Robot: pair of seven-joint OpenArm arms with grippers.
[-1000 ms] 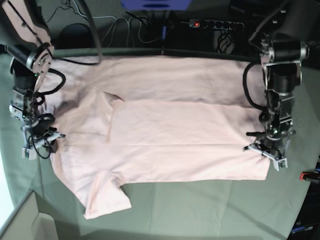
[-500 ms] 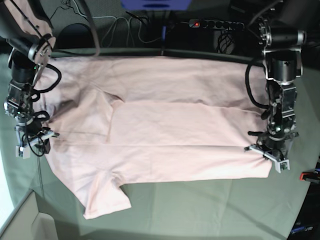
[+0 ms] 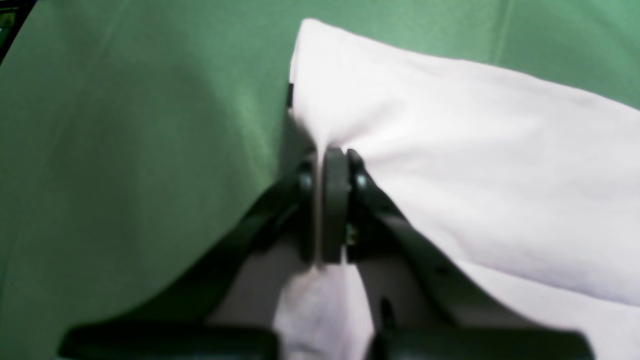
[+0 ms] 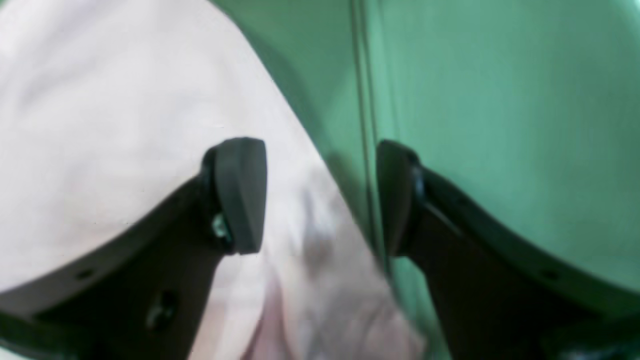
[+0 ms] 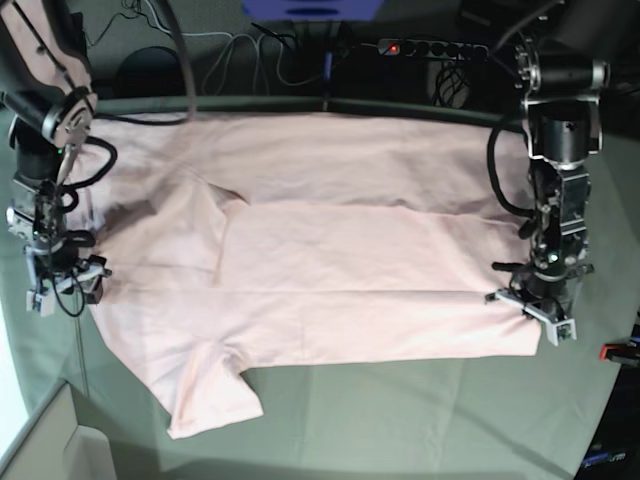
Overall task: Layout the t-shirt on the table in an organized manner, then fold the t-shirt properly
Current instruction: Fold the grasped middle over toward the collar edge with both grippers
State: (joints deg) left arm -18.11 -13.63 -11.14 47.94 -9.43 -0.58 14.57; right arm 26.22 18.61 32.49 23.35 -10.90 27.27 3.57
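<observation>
Green surface [image 5: 400,420]; left hand [image 3: 325,150] pinches shirt [image 5: 330,260] hem, right hand [image 4: 320,195] wide — a lone pull could skew it.

A power strip [image 5: 432,48] with a red light lay at upper right; cables [image 5: 285,55] tangled at upper centre.

Behind the far edge: a black multi-socket power strip [image 5: 432,48] (red switch lit), tangled black cables [image 5: 290,55], a blue box [image 5: 312,8].
</observation>
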